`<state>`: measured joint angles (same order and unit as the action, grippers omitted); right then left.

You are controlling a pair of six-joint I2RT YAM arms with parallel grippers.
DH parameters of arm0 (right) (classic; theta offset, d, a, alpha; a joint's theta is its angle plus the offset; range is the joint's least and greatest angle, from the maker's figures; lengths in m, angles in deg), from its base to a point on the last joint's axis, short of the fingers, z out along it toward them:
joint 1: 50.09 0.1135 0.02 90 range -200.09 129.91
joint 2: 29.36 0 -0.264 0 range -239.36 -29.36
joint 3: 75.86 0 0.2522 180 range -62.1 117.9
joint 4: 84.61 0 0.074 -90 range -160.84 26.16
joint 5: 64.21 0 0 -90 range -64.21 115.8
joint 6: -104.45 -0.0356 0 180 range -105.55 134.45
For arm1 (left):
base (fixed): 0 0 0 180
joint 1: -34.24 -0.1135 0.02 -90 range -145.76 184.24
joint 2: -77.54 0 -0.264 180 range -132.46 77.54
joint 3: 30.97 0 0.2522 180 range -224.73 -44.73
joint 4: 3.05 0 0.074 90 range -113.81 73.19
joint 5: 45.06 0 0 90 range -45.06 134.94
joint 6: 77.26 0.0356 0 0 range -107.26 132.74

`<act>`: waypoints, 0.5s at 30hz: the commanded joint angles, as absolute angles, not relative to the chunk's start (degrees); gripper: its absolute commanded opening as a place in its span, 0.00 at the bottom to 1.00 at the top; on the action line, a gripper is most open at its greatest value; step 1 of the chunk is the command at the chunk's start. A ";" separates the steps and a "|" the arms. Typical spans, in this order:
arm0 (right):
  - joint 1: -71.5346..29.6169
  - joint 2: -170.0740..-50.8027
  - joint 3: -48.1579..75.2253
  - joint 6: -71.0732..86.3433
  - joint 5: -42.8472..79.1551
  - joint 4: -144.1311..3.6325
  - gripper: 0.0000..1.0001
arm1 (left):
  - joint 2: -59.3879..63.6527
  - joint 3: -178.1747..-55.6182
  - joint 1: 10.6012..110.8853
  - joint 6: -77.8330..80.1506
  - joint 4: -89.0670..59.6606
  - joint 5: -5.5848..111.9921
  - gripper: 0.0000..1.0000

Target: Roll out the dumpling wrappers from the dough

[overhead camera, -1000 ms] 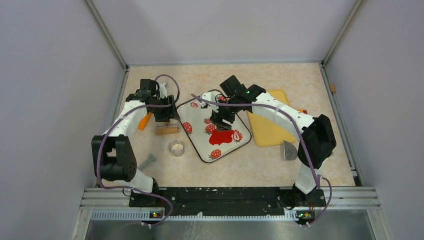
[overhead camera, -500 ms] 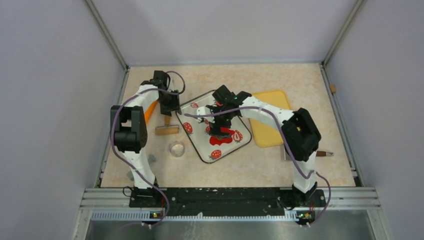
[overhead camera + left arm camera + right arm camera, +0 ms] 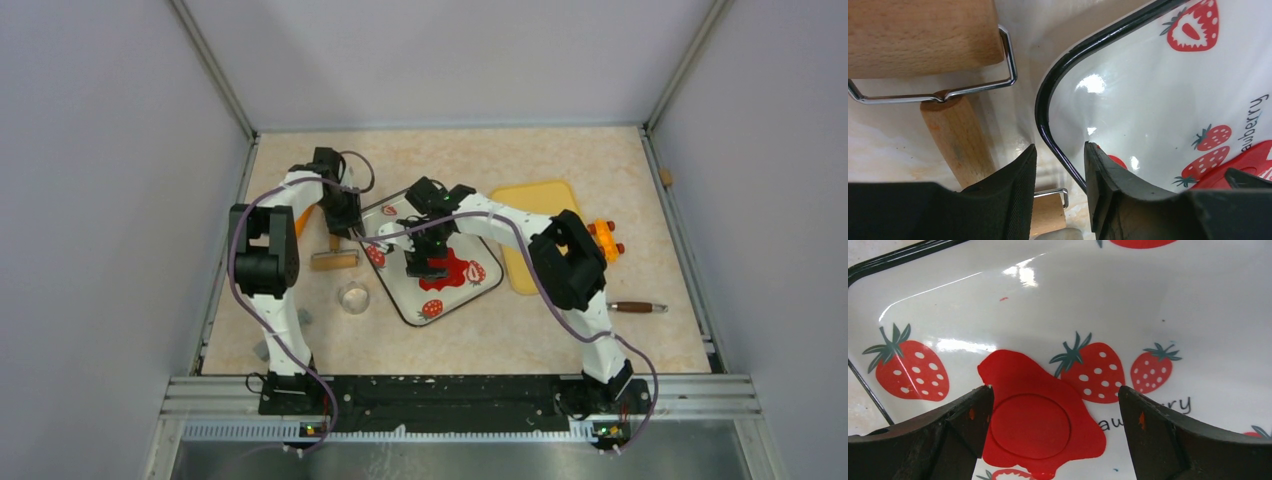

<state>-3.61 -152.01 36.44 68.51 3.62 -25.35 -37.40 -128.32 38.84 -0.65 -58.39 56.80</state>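
Straddling flattened bright-red dough [image 3: 1013,370] on a white strawberry-print tray [image 3: 1148,300], the right hand [image 3: 1055,395] gapes wide; the left hand [image 3: 1059,150], narrow, brackets its ten-o'clock rim.

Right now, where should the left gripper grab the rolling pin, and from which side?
Its wooden handle, from straight above, fingers across its width: it is a slim round stick lying flat beside the tray rim. The roller looks thicker, the wire frame too thin. The left gripper straddles the tray rim now.
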 commanded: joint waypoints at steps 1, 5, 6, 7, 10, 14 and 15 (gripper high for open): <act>-2.56 -153.19 38.41 69.89 2.07 -22.55 0.96 | -37.46 -130.65 39.08 -0.63 -57.59 58.24 0.42; -2.35 -153.43 37.09 69.60 3.12 -23.63 0.96 | -37.51 -130.32 39.21 -0.63 -57.42 58.56 0.42; -2.32 -153.51 36.94 69.50 3.27 -23.85 0.95 | -37.53 -130.29 39.25 -0.62 -57.37 58.49 0.42; -2.28 -153.62 36.83 69.27 3.30 -23.89 0.95 | -37.51 -130.19 39.33 -0.62 -57.33 58.50 0.42; -2.03 -154.01 36.37 68.98 3.78 -23.94 0.95 | -37.56 -130.25 39.43 -0.45 -57.32 58.56 0.43; -1.90 -154.29 35.93 68.65 3.77 -23.61 0.95 | -37.66 -130.26 39.63 -0.37 -57.32 58.91 0.43; -1.84 -154.40 35.86 68.58 3.63 -23.38 0.95 | -37.68 -130.31 39.61 -0.36 -57.28 58.92 0.43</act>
